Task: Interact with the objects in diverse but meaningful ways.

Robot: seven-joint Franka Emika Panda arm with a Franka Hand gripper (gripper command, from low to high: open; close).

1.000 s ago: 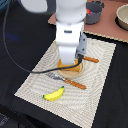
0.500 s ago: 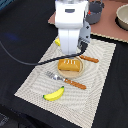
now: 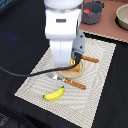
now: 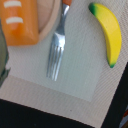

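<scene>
The banana, at the fork's two o'clock, looks light, stiff and slick, best pinched mid-curve; pincer state I cannot tell.

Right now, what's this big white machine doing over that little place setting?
A white robot arm hangs over a woven placemat laid out like a toy meal. It hovers above a plate holding an orange-brown bread loaf. A fork lies beside the plate, a knife on its other side, and a yellow banana rests near the mat's edge. The arm's fingers aren't visible, so whether it grips anything is unclear.
</scene>
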